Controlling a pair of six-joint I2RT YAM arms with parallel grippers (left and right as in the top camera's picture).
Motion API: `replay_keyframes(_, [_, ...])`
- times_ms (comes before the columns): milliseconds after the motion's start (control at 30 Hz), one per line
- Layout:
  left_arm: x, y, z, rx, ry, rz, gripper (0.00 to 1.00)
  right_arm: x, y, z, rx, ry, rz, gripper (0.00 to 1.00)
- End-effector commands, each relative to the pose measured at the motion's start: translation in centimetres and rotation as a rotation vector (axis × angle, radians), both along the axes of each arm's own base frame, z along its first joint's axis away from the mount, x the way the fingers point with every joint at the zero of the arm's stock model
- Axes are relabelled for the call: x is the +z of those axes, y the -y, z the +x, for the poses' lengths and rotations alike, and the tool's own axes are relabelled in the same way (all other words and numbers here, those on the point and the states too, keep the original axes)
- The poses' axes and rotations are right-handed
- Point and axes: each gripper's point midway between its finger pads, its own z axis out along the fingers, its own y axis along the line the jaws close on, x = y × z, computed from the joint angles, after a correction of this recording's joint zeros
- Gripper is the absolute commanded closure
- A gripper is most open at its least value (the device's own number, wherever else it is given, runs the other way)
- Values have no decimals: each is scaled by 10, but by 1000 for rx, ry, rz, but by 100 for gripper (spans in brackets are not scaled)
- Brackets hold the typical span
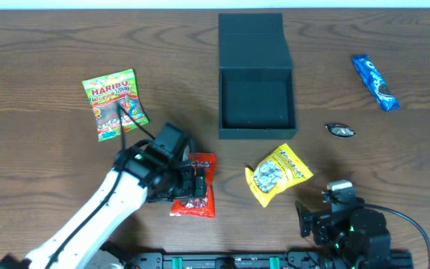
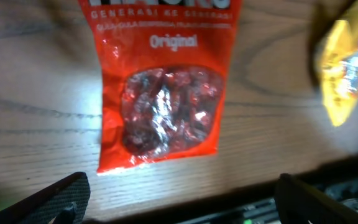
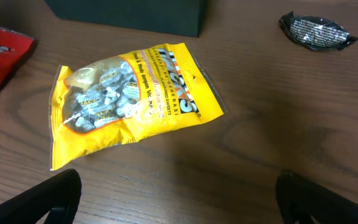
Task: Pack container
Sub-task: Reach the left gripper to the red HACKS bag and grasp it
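Observation:
The container [image 1: 257, 133], a dark square box, stands open at the back centre with its flap lid raised behind it and nothing inside. My left gripper [image 1: 189, 181] hovers open over a red snack packet [image 1: 200, 196]. In the left wrist view that red packet [image 2: 163, 93] lies just ahead of the left gripper [image 2: 182, 199], with only table between the fingers. My right gripper [image 1: 310, 213] stands open near the front edge. The right gripper [image 3: 179, 199] is short of a yellow candy packet [image 3: 129, 99], apart from it; the container's corner [image 3: 129, 12] shows beyond.
A green Haribo packet [image 1: 114, 104] lies at the left. The yellow packet [image 1: 278, 173] sits in front of the box. A small dark wrapper [image 1: 340, 131] and a blue packet [image 1: 375, 82] lie at the right. The table's front rail runs just below both arms.

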Motion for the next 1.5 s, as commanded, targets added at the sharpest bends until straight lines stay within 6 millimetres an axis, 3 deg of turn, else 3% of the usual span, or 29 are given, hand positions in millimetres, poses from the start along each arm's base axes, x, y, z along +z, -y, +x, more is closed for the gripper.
replay_keyframes(0, [-5,-3,13,10,19,79,4,-1,2,-1,-2,1,-10,1])
replay_keyframes(533, [-41,4,26,-39,-22,160,4,-1,2,-1,-2,1,-10,1])
replay_keyframes(800, [-45,16,23,-80,27,195,4,-1,2,-1,-2,1,-10,1])
replay_keyframes(1100, [-59,14,26,-62,10,238,4,-1,2,-1,-2,1,-10,1])
replay_keyframes(1467, [-59,19,31,-52,27,217,4,-1,2,-1,-2,1,-10,1])
